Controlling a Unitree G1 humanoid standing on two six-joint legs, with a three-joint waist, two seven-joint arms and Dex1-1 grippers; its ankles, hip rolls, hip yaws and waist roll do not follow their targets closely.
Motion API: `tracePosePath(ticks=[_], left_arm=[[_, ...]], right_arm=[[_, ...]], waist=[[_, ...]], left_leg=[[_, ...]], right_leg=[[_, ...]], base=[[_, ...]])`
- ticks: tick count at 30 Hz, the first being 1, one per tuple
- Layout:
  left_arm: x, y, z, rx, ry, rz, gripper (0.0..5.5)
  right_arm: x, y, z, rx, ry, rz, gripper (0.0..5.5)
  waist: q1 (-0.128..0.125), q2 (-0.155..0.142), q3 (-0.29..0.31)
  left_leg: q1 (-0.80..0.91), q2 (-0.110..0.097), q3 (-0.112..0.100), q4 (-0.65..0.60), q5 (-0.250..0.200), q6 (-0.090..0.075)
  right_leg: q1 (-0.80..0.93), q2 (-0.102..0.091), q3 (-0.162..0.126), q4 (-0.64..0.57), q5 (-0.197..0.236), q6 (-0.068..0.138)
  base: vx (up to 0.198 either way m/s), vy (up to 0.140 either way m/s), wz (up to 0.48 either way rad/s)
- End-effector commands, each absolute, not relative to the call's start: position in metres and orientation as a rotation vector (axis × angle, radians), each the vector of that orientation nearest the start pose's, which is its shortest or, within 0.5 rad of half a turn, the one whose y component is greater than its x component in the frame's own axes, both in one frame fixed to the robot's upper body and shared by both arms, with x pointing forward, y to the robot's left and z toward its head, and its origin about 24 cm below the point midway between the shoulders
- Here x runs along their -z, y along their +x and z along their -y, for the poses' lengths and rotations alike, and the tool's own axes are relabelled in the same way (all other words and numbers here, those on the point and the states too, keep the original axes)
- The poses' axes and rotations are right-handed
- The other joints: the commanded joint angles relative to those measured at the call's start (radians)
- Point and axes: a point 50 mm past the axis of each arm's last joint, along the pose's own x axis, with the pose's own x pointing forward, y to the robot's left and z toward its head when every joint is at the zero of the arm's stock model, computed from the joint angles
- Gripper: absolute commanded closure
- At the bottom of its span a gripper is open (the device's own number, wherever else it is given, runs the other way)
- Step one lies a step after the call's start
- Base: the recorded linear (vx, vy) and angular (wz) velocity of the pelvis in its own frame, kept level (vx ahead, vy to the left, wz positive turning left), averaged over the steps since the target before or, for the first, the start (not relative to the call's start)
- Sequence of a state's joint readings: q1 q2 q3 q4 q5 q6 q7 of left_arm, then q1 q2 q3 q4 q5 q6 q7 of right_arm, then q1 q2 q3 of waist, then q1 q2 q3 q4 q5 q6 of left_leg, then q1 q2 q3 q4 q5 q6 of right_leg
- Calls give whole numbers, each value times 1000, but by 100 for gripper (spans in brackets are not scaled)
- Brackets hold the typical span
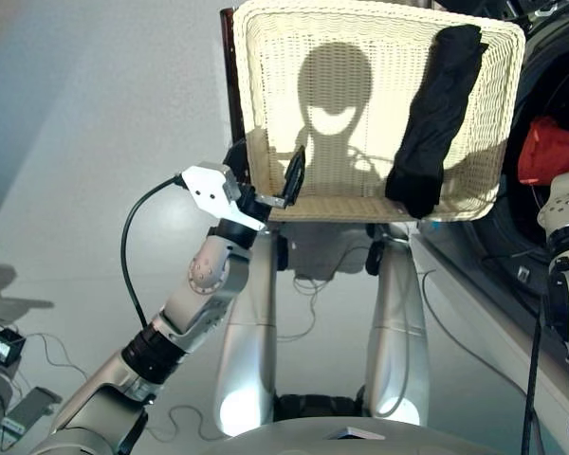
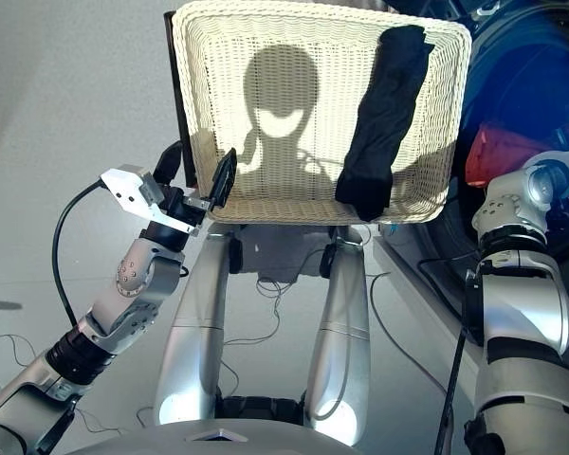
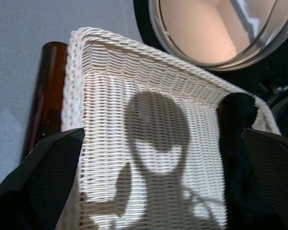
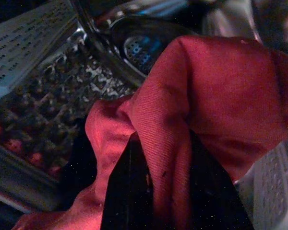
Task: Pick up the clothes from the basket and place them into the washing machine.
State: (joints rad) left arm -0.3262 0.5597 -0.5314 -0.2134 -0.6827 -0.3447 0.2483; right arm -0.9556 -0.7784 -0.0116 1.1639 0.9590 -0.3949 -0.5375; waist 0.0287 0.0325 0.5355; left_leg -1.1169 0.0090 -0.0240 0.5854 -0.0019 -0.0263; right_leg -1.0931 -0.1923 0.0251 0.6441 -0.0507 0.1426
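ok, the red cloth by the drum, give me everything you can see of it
The orange-red cloth is a soft, bunched woven fabric with folds and creases. It sits at the washing machine's round drum opening, with the dimpled metal drum just behind it. The right tool is shut on it, fabric draped over a dark finger. From the head view it shows as a red lump inside the dark opening, apart from the basket.
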Motion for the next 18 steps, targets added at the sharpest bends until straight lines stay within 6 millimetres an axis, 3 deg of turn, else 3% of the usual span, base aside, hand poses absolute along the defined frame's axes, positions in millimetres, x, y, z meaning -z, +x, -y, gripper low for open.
tracePosePath(ticks=[1, 6, 10, 11, 12, 18], left_arm=[[-181, 240, -108, 454, -306, 627, 0], [-182, 242, -109, 466, -300, 627, 0], [-180, 242, -109, 485, -300, 615, 0], [-180, 243, -109, 487, -298, 614, 0], [-181, 243, -109, 486, -296, 614, 0], [-182, 244, -108, 491, -297, 617, 0]], right_arm=[[-258, 289, 425, 1162, 352, 668, 550], [-269, 278, 433, 1185, 385, 746, 550], [-264, 273, 441, 1209, 404, 724, 550], [-260, 273, 442, 1214, 410, 712, 384], [-258, 273, 442, 1213, 411, 700, 0], [-240, 280, 439, 1196, 414, 628, 0]], waist=[[-9, 37, -16], [-5, 48, -16], [-3, 51, -16], [-3, 52, -16], [-2, 52, -16], [-2, 53, -16]], left_leg=[[43, 20, 43, 39, -83, -48], [41, 20, 46, 39, -85, -49], [51, 21, 48, 32, -83, -49], [53, 21, 49, 31, -83, -48], [55, 21, 50, 30, -83, -48], [76, 19, 54, 14, -80, -45]], right_leg=[[-21, 46, 14, 28, -14, -43], [-31, 46, 15, 41, -21, -41], [-23, 46, 15, 38, -24, -41], [-21, 46, 15, 37, -24, -41], [-19, 47, 15, 36, -24, -41], [-2, 47, 15, 23, -20, -40]], base=[[0, 0, 0], [0, 0, 0], [0, 0, 0], [0, 0, 0], [0, 0, 0], [0, 0, 0]])
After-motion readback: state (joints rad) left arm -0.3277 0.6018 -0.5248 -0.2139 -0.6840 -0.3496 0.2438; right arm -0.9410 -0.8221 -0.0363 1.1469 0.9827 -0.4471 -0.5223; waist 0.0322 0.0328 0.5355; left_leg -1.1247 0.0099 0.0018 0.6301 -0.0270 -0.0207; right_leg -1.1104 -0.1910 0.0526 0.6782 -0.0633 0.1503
